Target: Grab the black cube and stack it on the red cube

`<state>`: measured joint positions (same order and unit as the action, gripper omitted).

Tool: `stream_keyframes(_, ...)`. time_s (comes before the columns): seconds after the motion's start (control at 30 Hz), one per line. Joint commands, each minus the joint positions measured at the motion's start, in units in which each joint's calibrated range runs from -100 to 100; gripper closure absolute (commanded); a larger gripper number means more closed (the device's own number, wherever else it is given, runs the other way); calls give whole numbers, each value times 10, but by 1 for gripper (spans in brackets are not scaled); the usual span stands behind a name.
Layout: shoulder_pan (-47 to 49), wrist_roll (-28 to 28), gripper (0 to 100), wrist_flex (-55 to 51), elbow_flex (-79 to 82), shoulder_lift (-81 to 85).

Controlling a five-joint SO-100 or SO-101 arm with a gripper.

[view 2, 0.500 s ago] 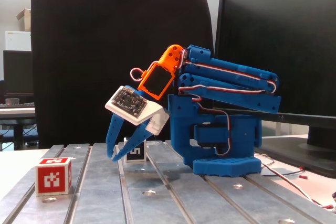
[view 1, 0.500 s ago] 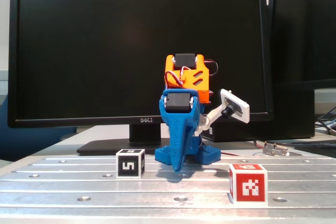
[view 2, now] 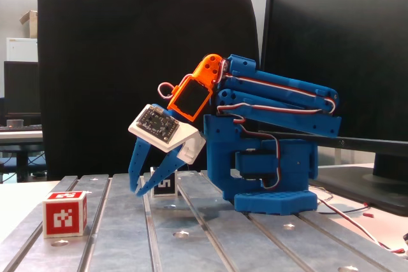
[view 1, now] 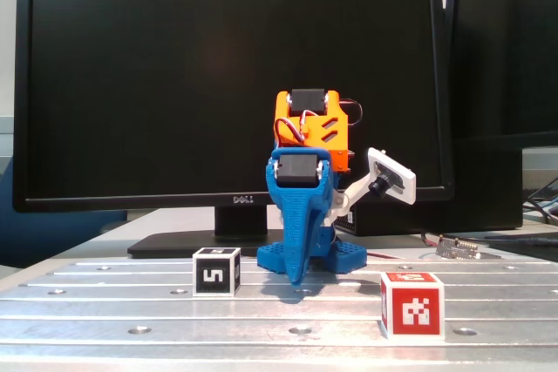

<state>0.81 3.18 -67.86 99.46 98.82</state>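
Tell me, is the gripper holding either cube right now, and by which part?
Nothing is held. The gripper hangs empty, fingertips nearly together just above the table. The black cube and the red cube both sit on the table, apart from it.

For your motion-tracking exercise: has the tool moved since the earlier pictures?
No. In both fixed views the tool sits at the same spot relative to the black cube and the monitor stand.

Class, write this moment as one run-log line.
gripper: closed, empty, just above table | black cube: on table, ungrasped | red cube: on table, apart, nothing stacked | phase: pre-grasp
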Motion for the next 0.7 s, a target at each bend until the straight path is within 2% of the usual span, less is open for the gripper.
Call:
stream_keyframes(0.0, -1, 0, 99, -2, 1, -3)
stream_keyframes(0.47, -2, 0, 99, 8, 1, 4)
stream_keyframes(0.67, -6, 1, 99, 56, 1, 4)
